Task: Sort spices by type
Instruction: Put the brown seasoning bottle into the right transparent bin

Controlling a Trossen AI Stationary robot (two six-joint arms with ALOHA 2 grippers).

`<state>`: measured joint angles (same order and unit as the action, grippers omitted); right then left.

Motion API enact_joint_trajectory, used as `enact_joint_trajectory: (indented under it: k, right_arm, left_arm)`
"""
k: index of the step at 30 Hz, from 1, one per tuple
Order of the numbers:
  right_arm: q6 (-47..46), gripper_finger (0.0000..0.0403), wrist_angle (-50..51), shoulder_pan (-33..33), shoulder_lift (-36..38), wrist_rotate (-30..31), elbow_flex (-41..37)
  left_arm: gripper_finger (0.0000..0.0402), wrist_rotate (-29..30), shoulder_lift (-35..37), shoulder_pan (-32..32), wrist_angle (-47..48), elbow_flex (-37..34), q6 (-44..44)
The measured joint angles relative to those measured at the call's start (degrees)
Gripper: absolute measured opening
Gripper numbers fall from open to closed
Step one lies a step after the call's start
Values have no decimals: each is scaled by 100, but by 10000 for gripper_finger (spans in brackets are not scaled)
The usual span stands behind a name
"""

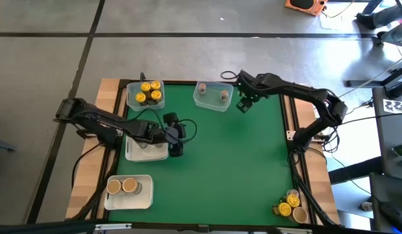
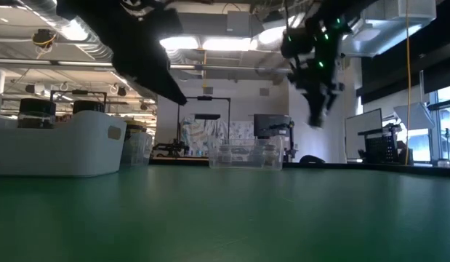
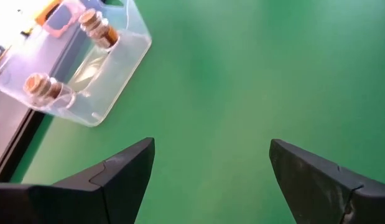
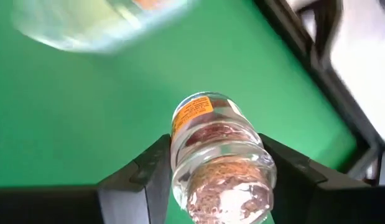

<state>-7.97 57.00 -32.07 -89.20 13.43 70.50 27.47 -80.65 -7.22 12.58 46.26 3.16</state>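
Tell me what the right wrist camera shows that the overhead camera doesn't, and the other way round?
Only the right wrist view shows a glass spice jar with an orange label clamped in the right gripper.

Only the high view shows the yellow-lidded jars in a clear tub, two tan-lidded jars in a white tray, the unsorted jars at the table's corner, and the open left gripper.

Both show the green mat and the clear tub near the right gripper.

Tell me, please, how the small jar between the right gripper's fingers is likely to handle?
The spice jar looks like smooth clear glass, so probably slippery and breakable if dropped. Its round body would likely roll if laid down. The right gripper clamps its smooth sides.
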Motion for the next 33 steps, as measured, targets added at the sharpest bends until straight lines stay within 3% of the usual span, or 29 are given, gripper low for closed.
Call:
enact_joint_trajectory:
  k: [7, 11, 17, 21, 33]
  right_arm:
    - [59, 197, -478, 644, 1, -291, 607]
    - [48, 197, -1229, 707, -132, -574, 631]
    - [230, 197, -2034, 692, -731, -808, 642]
    - [312, 197, -2320, 679, -1146, -872, 908]
    - [542, 197, -1967, 574, -2207, -1008, 1504]
  left_arm:
    - [318, -191, 426, 104, 327, 0, -37]
    - [318, -230, 502, 228, 578, 0, -99]
    - [316, -1613, 506, 475, 213, -109, -504]
    - [310, -1647, 504, 671, 147, -307, -505]
    - [308, -1655, 504, 798, -294, -693, -394]
